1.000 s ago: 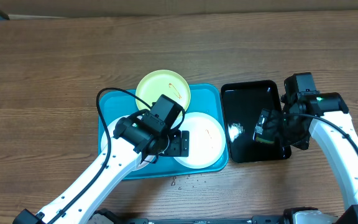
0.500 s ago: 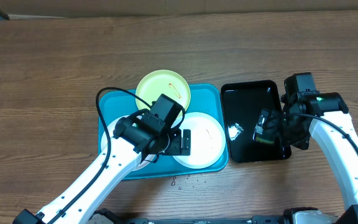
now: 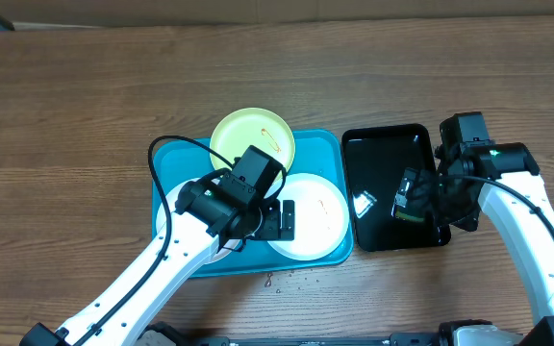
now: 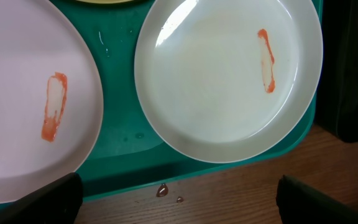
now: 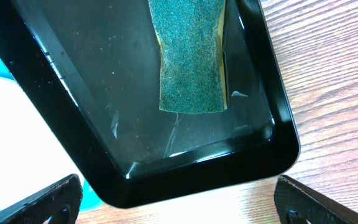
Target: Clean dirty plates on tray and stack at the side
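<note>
Three plates (image 3: 315,216) sit on the turquoise tray (image 3: 321,146). The left arm (image 3: 162,269) hides most of one white plate (image 4: 17,93), and the yellow-green plate (image 3: 250,139) overhangs the far rim. The left gripper (image 4: 179,199) and right gripper (image 5: 179,199) gape wide and empty, the right above a sponge (image 5: 191,62) in the black tray (image 3: 383,154). Nothing has moved since half a second ago.

The tray (image 3: 320,154) is turquoise-blue. The right white plate (image 4: 229,81) and the left white plate (image 4: 17,106) on it each carry one orange-red streak. The yellow-green plate (image 3: 250,135) at the tray's far edge is pale. Beside the tray's right edge, the black tray (image 3: 392,159) is glossy and the sponge (image 5: 191,56) dark green with a yellow edge. The table (image 3: 85,96) under the tray is brown wood grain.
</note>
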`<action>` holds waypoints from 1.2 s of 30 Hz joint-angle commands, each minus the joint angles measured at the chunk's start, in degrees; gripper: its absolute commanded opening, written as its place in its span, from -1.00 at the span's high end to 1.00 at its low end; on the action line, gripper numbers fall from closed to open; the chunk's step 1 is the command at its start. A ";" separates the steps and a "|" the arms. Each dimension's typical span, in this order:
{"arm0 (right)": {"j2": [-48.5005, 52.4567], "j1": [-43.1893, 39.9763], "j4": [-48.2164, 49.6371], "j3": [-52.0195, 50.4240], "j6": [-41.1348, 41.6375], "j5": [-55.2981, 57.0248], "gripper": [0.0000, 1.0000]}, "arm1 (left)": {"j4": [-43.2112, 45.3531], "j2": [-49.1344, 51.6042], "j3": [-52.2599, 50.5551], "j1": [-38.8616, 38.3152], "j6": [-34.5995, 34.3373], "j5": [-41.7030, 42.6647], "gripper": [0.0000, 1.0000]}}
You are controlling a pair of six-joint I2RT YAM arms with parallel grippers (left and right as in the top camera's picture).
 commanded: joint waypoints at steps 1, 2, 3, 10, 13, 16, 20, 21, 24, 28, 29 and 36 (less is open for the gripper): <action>-0.76 0.15 0.28 -0.11 0.46 0.57 -1.00 | -0.09 -0.24 0.02 0.00 -0.61 -0.15 -0.99; -0.76 0.15 0.31 -0.11 0.46 0.57 -1.00 | -0.09 -0.24 0.02 0.00 -0.61 -0.15 -1.00; -0.76 0.15 0.31 -0.11 0.46 0.57 -1.00 | -0.09 -0.24 0.02 -0.02 -0.61 -0.15 -1.00; -0.76 0.17 0.28 -0.11 0.46 0.57 -1.00 | -0.07 -0.24 0.02 0.00 -0.61 -0.20 -1.00; -0.76 0.15 0.28 -0.11 0.46 0.57 -1.00 | 0.24 -0.24 0.02 0.00 -0.81 -0.17 -1.00; -0.76 0.15 0.31 -0.11 0.46 0.57 -1.00 | 0.39 -0.24 0.02 0.00 -0.81 -0.17 -0.99; -0.76 0.15 0.31 -0.11 0.46 0.57 -1.00 | 0.37 -0.24 0.02 0.00 -0.79 -0.17 -1.00; -0.76 0.15 0.31 -0.11 0.46 0.57 -1.00 | 0.39 -0.24 0.02 0.00 -0.79 -0.20 -1.00; -0.76 0.15 0.28 -0.11 0.46 0.57 -1.00 | 0.48 -0.24 0.02 0.00 -0.79 -0.17 -1.00; -0.76 0.15 0.31 -0.11 0.46 0.57 -1.00 | 0.68 -0.24 0.02 0.00 -0.76 -0.20 -1.00; -0.76 0.15 0.28 -0.11 0.46 0.57 -1.00 | 0.68 -0.24 0.02 0.00 -0.79 -0.20 -0.99; -0.76 0.15 0.28 -0.11 0.46 0.57 -1.00 | 0.81 -0.24 0.02 0.00 -0.79 -0.46 -0.99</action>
